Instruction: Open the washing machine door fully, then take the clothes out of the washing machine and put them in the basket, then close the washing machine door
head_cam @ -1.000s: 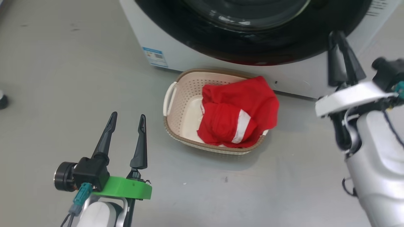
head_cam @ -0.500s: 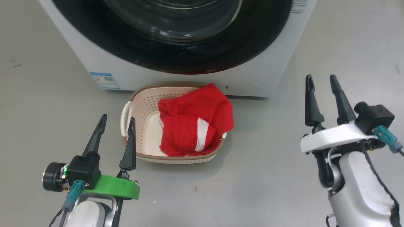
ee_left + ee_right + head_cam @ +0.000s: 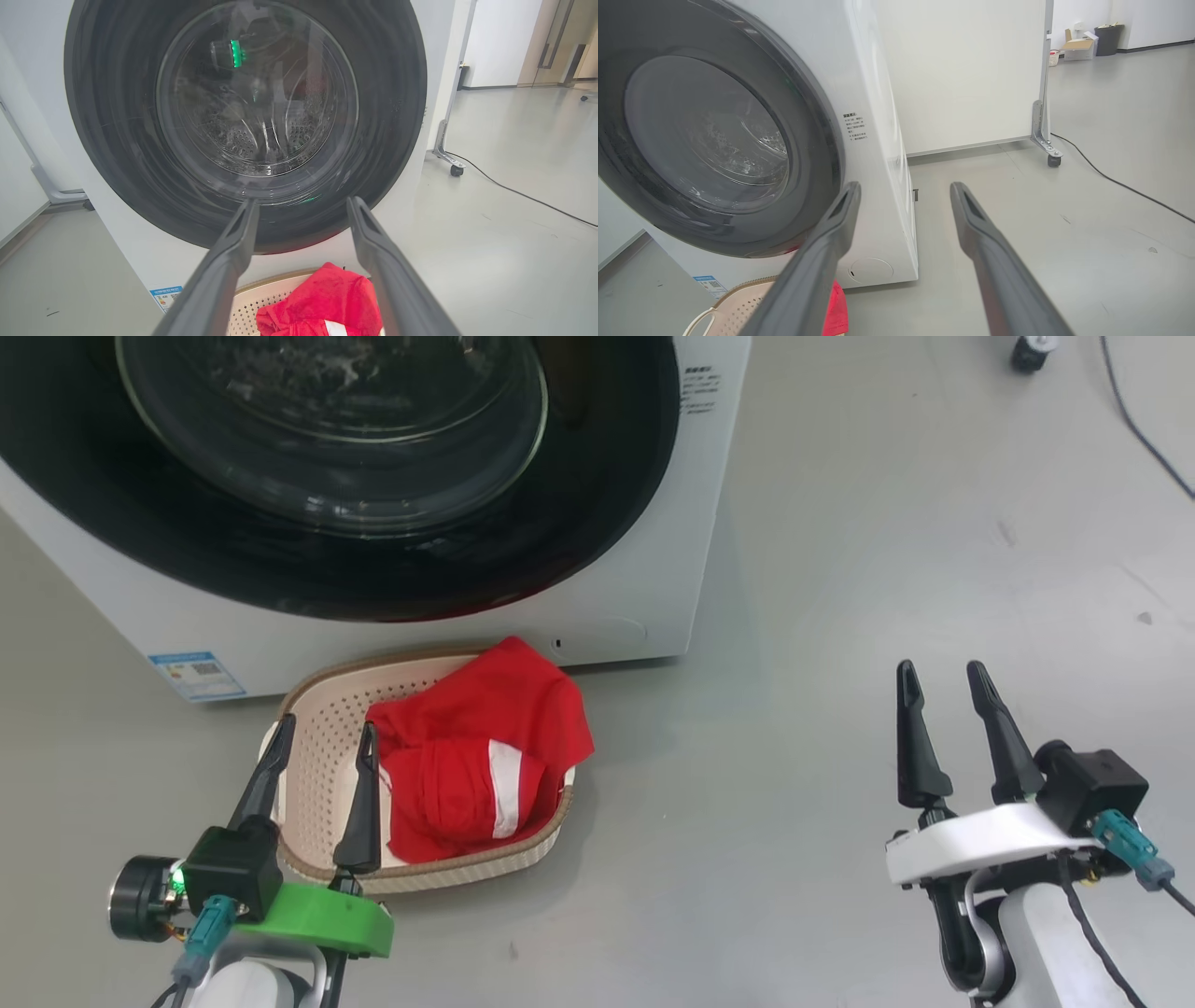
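The washing machine (image 3: pixel 653 607) took up the upper left of your head view, and its door (image 3: pixel 336 467) looked to lie flat against the front. I judged the step in hand to be the closing itself. To do it well you needed to make sure the latch side was pressed fully home, pushing on the black ring (image 3: pixel 579 523) rather than on the glass (image 3: pixel 257 93), and to keep both arms wide of the basket (image 3: pixel 322 747), which sat on the floor (image 3: pixel 794 709) just in front of the machine, below the door. The clothes (image 3: pixel 476 756) lay heaped in the basket's right half, one fold draped over its rim. Your left gripper (image 3: pixel 327 726) was near the basket, and your right gripper (image 3: pixel 939 667) stood well apart over bare floor; both had their jaws spread and held nothing. The machine's top and left side were cut off, and whether the latch had caught could not be told. Reflections on the glass made it hard to tell whether the drum (image 3: pixel 233 140) was empty. The left gripper's fingers (image 3: pixel 359 793) covered part of the basket, and you could not count the garments.
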Available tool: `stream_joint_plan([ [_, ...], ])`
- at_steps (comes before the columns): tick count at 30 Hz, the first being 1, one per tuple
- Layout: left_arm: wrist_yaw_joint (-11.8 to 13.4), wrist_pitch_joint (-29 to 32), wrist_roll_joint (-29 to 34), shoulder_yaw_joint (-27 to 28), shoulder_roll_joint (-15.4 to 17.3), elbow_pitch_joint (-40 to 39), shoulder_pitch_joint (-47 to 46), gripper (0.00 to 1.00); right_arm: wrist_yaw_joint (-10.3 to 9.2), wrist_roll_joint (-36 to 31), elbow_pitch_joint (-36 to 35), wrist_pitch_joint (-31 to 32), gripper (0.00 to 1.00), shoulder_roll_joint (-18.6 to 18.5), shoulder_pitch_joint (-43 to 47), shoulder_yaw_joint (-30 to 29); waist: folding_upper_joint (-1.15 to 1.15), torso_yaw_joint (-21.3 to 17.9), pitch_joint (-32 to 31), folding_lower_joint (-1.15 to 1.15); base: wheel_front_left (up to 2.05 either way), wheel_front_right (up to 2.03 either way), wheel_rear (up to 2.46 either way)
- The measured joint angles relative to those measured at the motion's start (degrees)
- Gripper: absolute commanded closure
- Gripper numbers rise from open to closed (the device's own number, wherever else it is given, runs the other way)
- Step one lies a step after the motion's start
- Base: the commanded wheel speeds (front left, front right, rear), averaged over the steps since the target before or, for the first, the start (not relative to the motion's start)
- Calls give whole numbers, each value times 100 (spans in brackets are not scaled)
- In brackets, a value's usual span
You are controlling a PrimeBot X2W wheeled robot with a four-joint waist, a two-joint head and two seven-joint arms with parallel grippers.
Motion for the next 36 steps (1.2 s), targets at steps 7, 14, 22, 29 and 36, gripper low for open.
stream_joint_plan([
  [7, -5, 0, -4, -30, -23, 32, 134, 0, -41, -187, -276, 0, 0, 36, 393, -81, 0, -201, -294, 0, 0, 0, 0],
  [14, -7, 0, -5, -42, -71, 44, 264, 0, -42, -254, -410, 0, 0, 71, 699, -94, 0, -135, -431, 0, 0, 0, 0],
  [22, -5, 0, -7, -18, -109, 37, 373, 0, -40, -342, -525, 0, 0, 89, 879, -58, 0, 35, -550, 0, 0, 0, 0],
  [29, -4, 0, -15, 26, -111, -4, 470, 0, -35, -392, -568, 0, 0, 98, 976, 10, 0, 96, -590, 0, 0, 0, 0],
  [36, -4, 0, -15, 31, -114, -34, 487, 0, -35, -428, -614, 0, 0, 101, 1031, 9, 0, 92, -596, 0, 0, 0, 0],
])
